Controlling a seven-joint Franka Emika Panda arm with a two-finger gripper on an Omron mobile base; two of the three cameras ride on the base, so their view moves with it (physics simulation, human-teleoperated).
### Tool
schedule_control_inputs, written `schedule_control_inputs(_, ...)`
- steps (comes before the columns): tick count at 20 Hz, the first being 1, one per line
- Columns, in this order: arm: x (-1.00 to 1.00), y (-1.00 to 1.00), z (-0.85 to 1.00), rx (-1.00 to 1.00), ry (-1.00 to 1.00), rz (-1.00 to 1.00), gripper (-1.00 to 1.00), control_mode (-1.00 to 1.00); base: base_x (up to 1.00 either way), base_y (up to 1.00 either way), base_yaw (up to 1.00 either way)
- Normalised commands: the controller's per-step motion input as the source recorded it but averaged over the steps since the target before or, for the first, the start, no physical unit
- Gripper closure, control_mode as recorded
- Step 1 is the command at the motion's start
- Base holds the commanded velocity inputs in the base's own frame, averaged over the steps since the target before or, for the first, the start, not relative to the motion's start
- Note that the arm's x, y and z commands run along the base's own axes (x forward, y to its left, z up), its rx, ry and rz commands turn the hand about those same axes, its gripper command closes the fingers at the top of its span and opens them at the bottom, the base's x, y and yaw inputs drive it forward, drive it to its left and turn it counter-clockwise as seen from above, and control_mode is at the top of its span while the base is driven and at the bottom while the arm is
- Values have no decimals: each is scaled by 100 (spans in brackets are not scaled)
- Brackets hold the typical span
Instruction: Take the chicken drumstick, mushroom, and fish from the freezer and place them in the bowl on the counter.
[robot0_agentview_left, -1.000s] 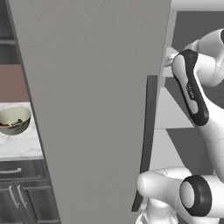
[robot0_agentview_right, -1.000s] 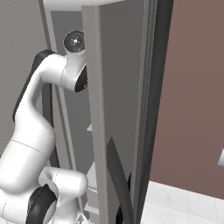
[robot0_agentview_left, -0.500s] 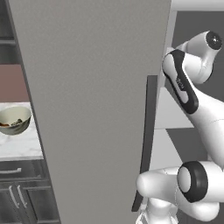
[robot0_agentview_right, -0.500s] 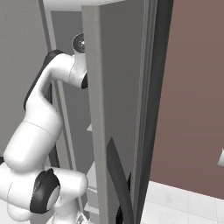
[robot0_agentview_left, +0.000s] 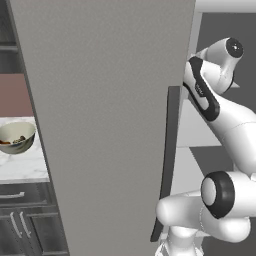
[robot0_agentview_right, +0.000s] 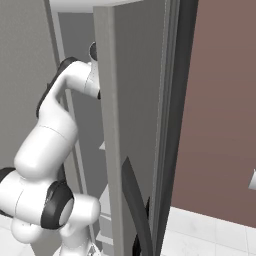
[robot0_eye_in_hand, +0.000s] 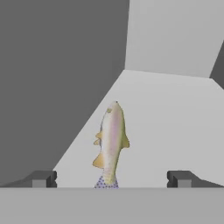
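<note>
- Fish (robot0_eye_in_hand: 111, 142) lies on the white shelf (robot0_eye_in_hand: 175, 127) straight ahead of my claw (robot0_eye_in_hand: 111, 178), lengthwise away from me, its tail end nearest and sitting midway between my two fingertips (robot0_eye_in_hand: 41, 178).
- My claw is spread wide with nothing between the fingers; the fish is not touched.
- My arm (robot0_agentview_left: 220, 112) rises from the base, bends at the elbow and reaches around the door's free edge into the freezer (robot0_agentview_left: 110, 115); in the right base view the forearm (robot0_agentview_right: 65, 95) passes behind the door edge, hiding the hand.
- To the left of my claw stands the grey inner wall (robot0_eye_in_hand: 57, 87), close beside the left fingertip and running back to the far corner.
- Ahead of my claw, past the fish, the shelf runs to a pale back panel (robot0_eye_in_hand: 175, 35).
- To the right of my claw the shelf is bare and wide, with a darker wall just showing at the far right edge.
- The open door with its dark strip handle (robot0_agentview_left: 167, 160) stands between my arm and the counter (robot0_agentview_left: 22, 162).
- The bowl (robot0_agentview_left: 16, 138) sits on that counter, well off to the left beyond the door, with something dark and reddish already in it.
</note>
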Motion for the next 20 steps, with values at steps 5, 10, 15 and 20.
schedule_control_inputs(5, 46, 0, -24, 0, 5, 0, -100, -100, 0, 0, 0)
schedule_control_inputs(10, 30, -68, -13, 4, 1, 4, -100, -100, 0, 0, 0)
schedule_control_inputs(15, 20, -5, 0, 0, 10, 2, -100, -100, 0, 0, 0)
schedule_control_inputs(20, 21, 8, -3, -6, 4, 0, -100, -100, 0, 0, 0)
